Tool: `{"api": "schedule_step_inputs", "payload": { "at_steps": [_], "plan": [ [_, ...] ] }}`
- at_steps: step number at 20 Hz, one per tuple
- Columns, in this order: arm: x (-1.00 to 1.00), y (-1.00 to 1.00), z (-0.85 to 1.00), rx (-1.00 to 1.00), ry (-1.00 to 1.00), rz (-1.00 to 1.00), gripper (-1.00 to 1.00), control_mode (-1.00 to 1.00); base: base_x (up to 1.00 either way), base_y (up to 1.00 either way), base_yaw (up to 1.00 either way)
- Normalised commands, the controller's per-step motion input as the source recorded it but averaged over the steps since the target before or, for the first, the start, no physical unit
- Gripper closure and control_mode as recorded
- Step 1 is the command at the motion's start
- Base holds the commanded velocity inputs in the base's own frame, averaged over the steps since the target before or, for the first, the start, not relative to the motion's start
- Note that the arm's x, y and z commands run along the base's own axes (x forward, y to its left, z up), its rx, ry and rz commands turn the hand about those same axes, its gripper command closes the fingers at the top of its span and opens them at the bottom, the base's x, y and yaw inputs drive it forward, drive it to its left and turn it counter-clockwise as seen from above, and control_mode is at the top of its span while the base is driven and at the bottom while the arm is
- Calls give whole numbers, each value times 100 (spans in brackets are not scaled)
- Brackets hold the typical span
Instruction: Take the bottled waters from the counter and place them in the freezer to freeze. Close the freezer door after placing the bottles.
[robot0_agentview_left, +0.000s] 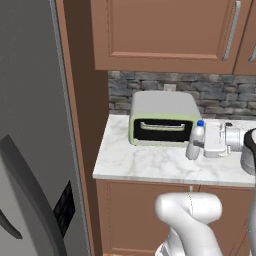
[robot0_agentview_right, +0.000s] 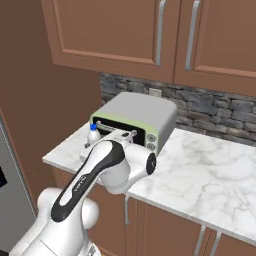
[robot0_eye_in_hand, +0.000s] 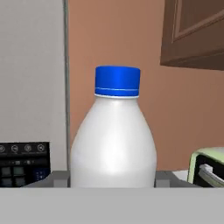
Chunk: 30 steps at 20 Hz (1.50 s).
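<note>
Gripper (robot0_agentview_left: 202, 145) pinching upright bottle (robot0_agentview_left: 195, 140) at toaster oven's (robot0_agentview_left: 162, 118) 4 o'clock; lift straight, clear oven, carry toward freezer (robot0_agentview_left: 30, 125).

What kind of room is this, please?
A kitchen, most likely: a marble counter on wooden cabinets, a toaster oven against a stone backsplash, and a tall grey freezer beside it.

A rendered home kitchen: brown wooden cabinets (robot0_agentview_left: 165, 30) above a marble-topped counter (robot0_agentview_left: 150, 162), a stone backsplash (robot0_agentview_left: 215, 95), a pale green toaster oven (robot0_agentview_left: 162, 117) beside the claw (robot0_agentview_left: 206, 142), a tall grey freezer (robot0_agentview_left: 30, 125) beyond it.
</note>
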Motion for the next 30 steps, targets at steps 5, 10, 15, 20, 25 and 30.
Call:
{"api": "schedule_step_inputs", "payload": {
  "at_steps": [5, 10, 15, 20, 25, 30],
  "plan": [
    [-11, 13, 0, -2, -15, 21, 100, -100, 0, 0, 0],
    [0, 21, 0, -19, -8, 11, 100, -100, 0, 0, 0],
    [-5, 23, -5, -7, 2, 6, 100, -100, 0, 0, 0],
    [-7, 13, -5, 0, 15, 0, 100, -100, 0, 0, 0],
    [-36, 2, -2, 11, 1, 0, 100, -100, 0, 0, 0],
    [-47, 1, 0, 13, -13, 0, 100, -100, 0, 0, 0]
  ]
}}
